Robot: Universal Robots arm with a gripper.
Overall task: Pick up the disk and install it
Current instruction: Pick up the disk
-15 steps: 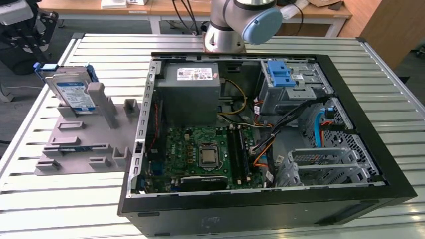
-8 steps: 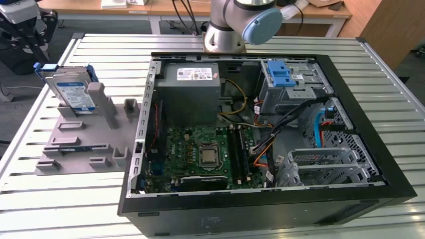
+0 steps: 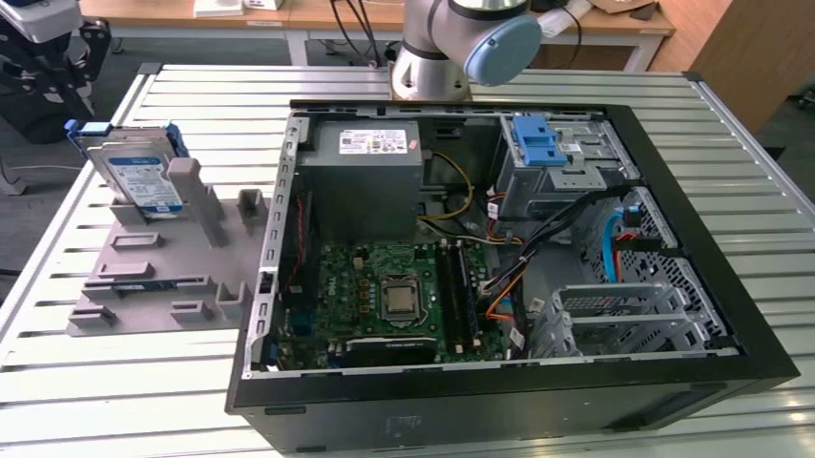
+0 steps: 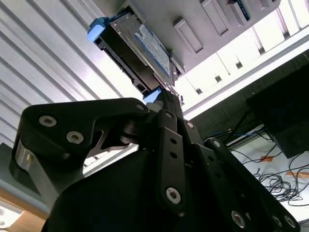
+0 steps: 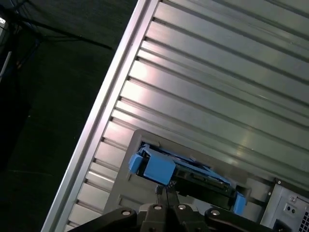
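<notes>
Looking at the disk (image 3: 137, 172) parked on edge in a grey plastic holder (image 3: 159, 277), over by the tabletop (image 3: 114, 382) edge on the exterior view's left, up toward the far corner. Clipped into its blue carrier frame (image 5: 157, 168), white-and-blue label showing. Not installed yet, and sitting well apart from the open computer case (image 3: 510, 382) in the middle of the tabletop.

Seeing the end effector (image 5: 162, 189) in both wrist views: pinched narrow, closed on itself, nothing gripped. Aimed at the blue end of the carrier frame and right up by it. Can't tell whether touching or just shy of it.

Inside the case, got a grey power-supply box (image 3: 363, 176) along the far side, a green motherboard (image 3: 382, 296) nearer the front, a blue latch (image 3: 537, 141) on top of the metal bay (image 3: 560, 176), and a bare metal drive cage (image 3: 637, 315) toward the near corner on the exterior view's right. Also spotting the arm's base (image 3: 440, 48) planted at the far tabletop edge, behind the case.
</notes>
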